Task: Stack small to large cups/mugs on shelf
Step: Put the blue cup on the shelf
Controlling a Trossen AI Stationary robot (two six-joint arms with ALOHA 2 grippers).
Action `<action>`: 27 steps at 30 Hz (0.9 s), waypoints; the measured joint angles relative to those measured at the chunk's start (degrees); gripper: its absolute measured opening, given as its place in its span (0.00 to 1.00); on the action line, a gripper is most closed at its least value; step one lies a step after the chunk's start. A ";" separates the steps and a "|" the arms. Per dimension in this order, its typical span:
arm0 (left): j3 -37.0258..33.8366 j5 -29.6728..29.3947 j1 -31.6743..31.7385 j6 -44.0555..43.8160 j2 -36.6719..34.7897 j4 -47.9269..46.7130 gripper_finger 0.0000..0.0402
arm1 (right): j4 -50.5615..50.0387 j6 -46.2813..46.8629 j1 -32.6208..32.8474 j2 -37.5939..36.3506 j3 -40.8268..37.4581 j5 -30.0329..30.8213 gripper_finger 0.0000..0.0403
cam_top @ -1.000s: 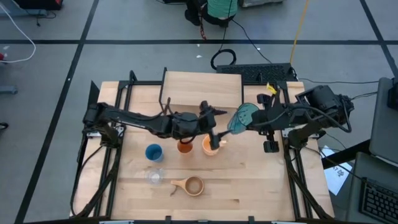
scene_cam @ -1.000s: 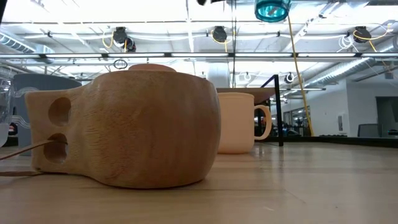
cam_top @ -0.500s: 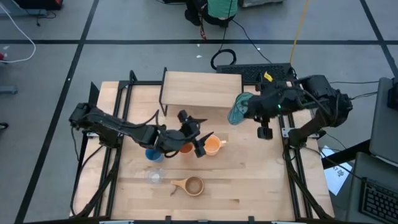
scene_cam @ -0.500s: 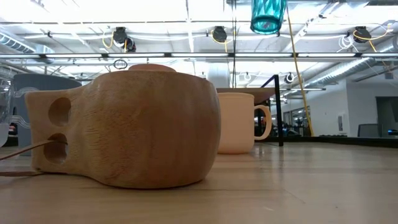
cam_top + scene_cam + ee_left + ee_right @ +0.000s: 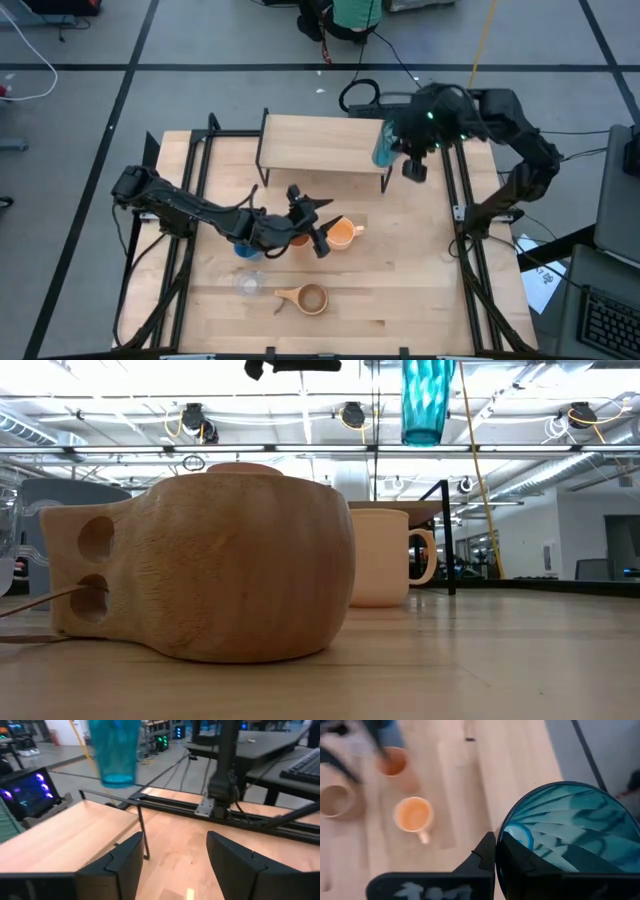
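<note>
High view: right claw (image 5: 392,148) clamps teal tumbler (image 5: 384,146) (above shelf (image 5: 320,142) edge).

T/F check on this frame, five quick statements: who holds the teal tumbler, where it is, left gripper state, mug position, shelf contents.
1. The right gripper holds the teal tumbler. True.
2. The teal tumbler already stands on the shelf. False: it hangs in the air by the shelf's right end, upright in the low view.
3. The left gripper is shut on the orange mug. False: its fingers are open, beside the mug, holding nothing.
4. The wooden cup lies on the table, nearest the front edge. True.
5. The shelf already carries two cups. False: no cup is on it.
</note>
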 joint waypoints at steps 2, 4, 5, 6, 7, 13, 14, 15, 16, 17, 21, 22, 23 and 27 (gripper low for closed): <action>-0.01 0.62 -0.17 -0.03 0.01 -0.02 0.52 | 0.02 -1.65 -2.77 1.29 0.00 -0.02 0.00; -0.01 0.61 -0.39 0.14 0.00 0.05 0.51 | 0.00 -3.49 -5.53 2.86 0.00 -0.23 0.00; -0.01 0.61 -0.57 0.35 0.00 0.04 0.50 | 0.04 -4.38 -6.81 3.66 0.00 -0.78 0.00; -0.01 0.61 -0.73 0.67 0.00 0.01 0.50 | 0.10 -4.93 -8.01 4.57 0.00 -1.39 0.00; -0.01 0.60 -0.94 0.89 0.00 0.01 0.49 | 0.44 -4.93 -8.98 5.61 0.00 -1.96 0.00; -0.01 0.60 -2.37 1.18 0.00 -0.16 0.47 | 4.60 -5.22 -13.08 8.40 -0.03 -6.55 0.00; -0.01 0.59 -2.66 1.37 0.00 -0.16 0.46 | 5.31 -5.40 -13.59 8.49 0.09 -6.71 0.00; -0.01 0.59 -3.00 1.68 0.00 -0.18 0.46 | 5.84 -5.73 -14.21 8.65 0.11 -6.84 0.00; -0.01 0.59 -3.32 1.86 0.00 -0.18 0.45 | 6.32 -5.83 -14.84 8.95 0.11 -6.80 0.00; -0.01 0.59 -3.59 2.27 0.00 -0.21 0.45 | 7.06 -5.80 -15.51 9.35 0.11 -6.89 0.00; -0.01 0.59 -4.46 2.81 0.00 -0.21 0.44 | 9.62 -5.54 -18.89 11.20 0.09 -8.83 0.00; -0.01 0.59 -4.54 2.81 0.00 -0.21 0.44 | 9.64 -5.50 -19.84 11.73 0.09 -9.14 0.00; -0.01 0.59 -4.65 2.81 0.00 -0.21 0.44 | 9.73 -5.65 -20.83 12.32 0.09 -9.09 0.00; -0.01 0.59 -4.83 2.81 0.00 -0.21 0.44 | 10.57 -6.36 -23.95 14.88 0.04 -8.85 0.00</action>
